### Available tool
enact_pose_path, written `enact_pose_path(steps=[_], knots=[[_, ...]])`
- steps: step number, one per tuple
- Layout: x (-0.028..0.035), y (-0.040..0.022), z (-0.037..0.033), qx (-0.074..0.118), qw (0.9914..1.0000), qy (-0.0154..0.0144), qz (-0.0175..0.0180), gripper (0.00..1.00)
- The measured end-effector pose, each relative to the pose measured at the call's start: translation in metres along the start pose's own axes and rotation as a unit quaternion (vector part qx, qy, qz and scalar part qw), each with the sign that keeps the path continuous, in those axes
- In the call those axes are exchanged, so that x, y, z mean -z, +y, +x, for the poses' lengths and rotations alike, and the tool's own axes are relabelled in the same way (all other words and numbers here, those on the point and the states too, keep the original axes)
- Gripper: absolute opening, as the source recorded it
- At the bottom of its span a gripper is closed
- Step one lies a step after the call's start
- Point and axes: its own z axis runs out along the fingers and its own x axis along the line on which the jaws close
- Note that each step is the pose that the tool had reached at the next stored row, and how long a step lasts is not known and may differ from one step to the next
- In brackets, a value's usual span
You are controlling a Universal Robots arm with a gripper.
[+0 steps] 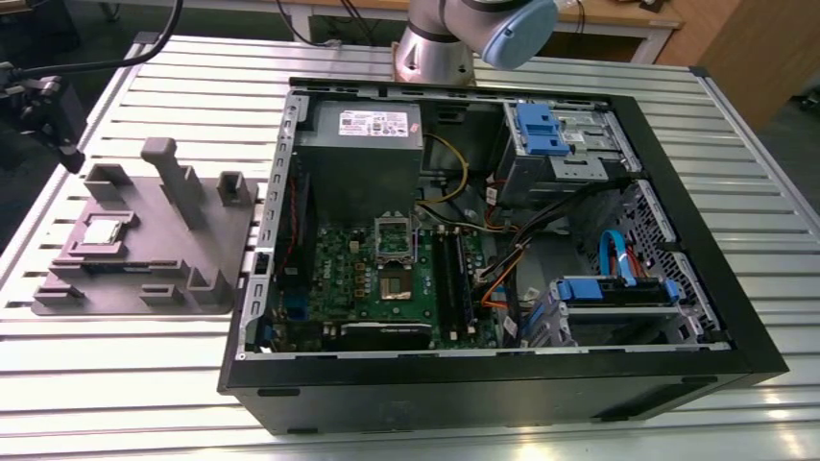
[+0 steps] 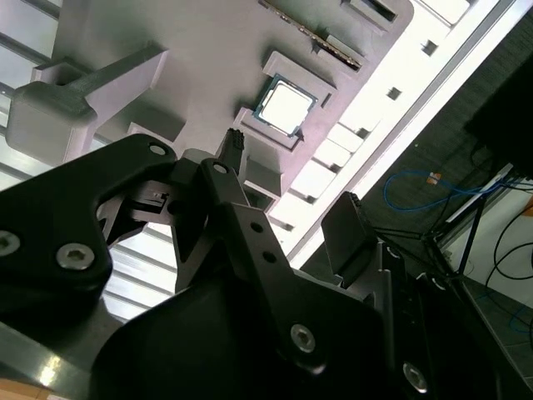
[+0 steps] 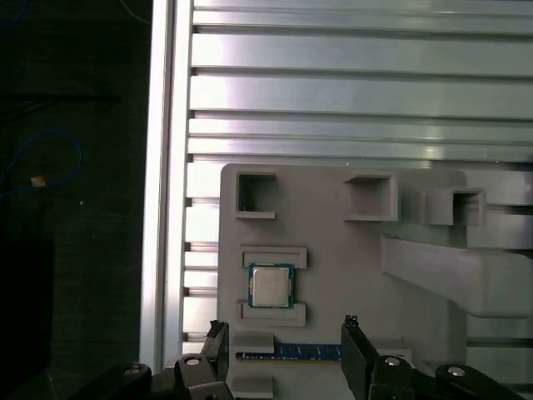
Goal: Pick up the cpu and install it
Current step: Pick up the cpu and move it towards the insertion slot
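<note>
The cpu [image 1: 103, 231] is a small silver square lying flat in a recess of the grey plate [image 1: 167, 259], which sits on the slatted table to the exterior view's left of the computer case. Both wrist views look down on the cpu [image 3: 271, 286] [image 2: 287, 104]. My gripper [image 1: 61, 144] hangs above the plate's far edge, apart from the chip. It stands open in both wrist views [image 3: 283, 327] [image 2: 291, 175], its black fingertips [image 3: 350, 325] wide apart and holding nothing. On the motherboard, the metal-framed socket [image 1: 394, 279] lies uncovered.
The open black case [image 1: 500, 240] holds a power supply [image 1: 365, 125], cables and blue drive bays [image 1: 551, 130]. A memory stick [image 3: 287, 354] lies on the plate near the cpu. Grey posts [image 1: 173, 182] rise from the plate. The table edge [image 3: 162, 167] runs alongside the plate.
</note>
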Motion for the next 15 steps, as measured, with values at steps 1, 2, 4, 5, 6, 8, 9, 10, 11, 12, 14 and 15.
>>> enact_pose_path(steps=[1, 2, 4, 5, 6, 8, 9, 10, 11, 12, 14, 15], knots=[[-0.0003, 0.0, 0.0, 0.0, 1.0, 0.0, 0.0, 0.65], [-0.0006, 0.0, 0.0, 0.0, 1.0, 0.0, 0.0, 0.65], [-0.001, -0.0001, 0.0, 0.0, 1.0, 0.0, 0.0, 0.65], [-0.0012, -0.0001, 0.0, 0.0, 1.0, 0.0, 0.0, 0.65], [-0.0013, -0.0001, 0.0, 0.0, 1.0, 0.0, 0.0, 0.65], [-0.0016, -0.0001, 0.0, 0.0, 1.0, 0.0, 0.0, 0.65], [-0.0019, -0.0001, 0.0, 0.0, 1.0, 0.0, 0.0, 0.65], [-0.0021, -0.0001, 0.0, 0.0, 1.0, 0.0, 0.0, 0.65], [-0.0024, -0.0001, 0.0, 0.0, 1.0, -0.0001, -0.0001, 0.65], [-0.0027, -0.0002, 0.0, 0.0, 1.0, -0.0001, 0.0, 0.65], [-0.0029, -0.0003, 0.0, 0.0, 1.0, 0.0, 0.0001, 0.65], [-0.0031, -0.0004, 0.0, 0.0, 1.0, 0.0001, 0.0001, 0.65]])
